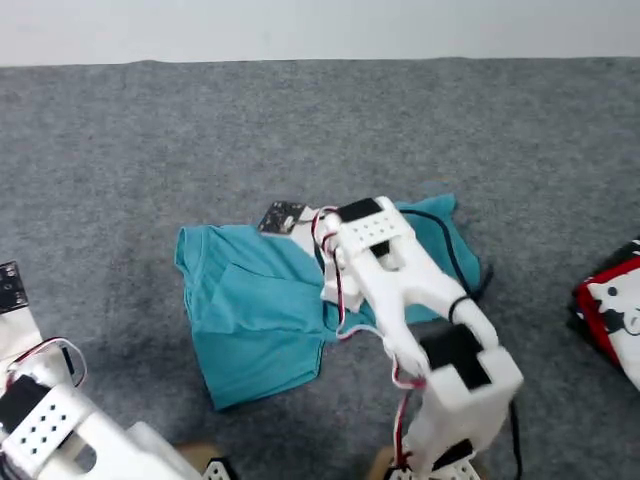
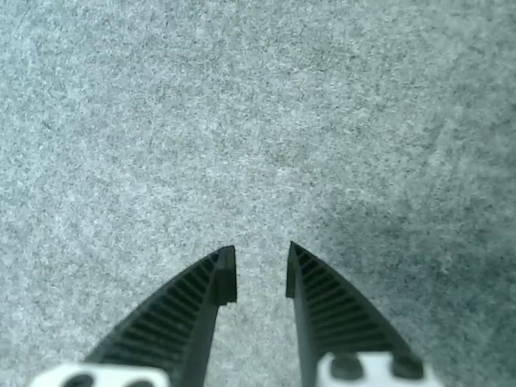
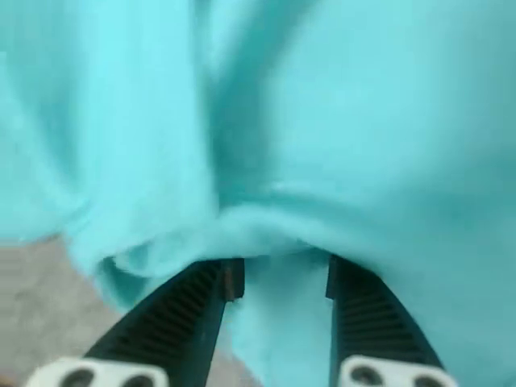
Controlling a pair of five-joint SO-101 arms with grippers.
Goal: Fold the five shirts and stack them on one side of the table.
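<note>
Gray fuzzy table (image 1: 300, 120), with a teal shirt (image 1: 250, 320) lying rumpled pretty much dead center. The right end effector (image 3: 278, 278) is down on it, jaws spread, a bunched fold at the tips, not clamped. The left end effector (image 2: 262, 274) hangs over bare table, slightly parted, holding nothing. A red-and-white shirt (image 1: 615, 310) sits at the far right.

No legible text or numbers; print on red-white shirt (image 1: 612, 318) too small to read.
</note>
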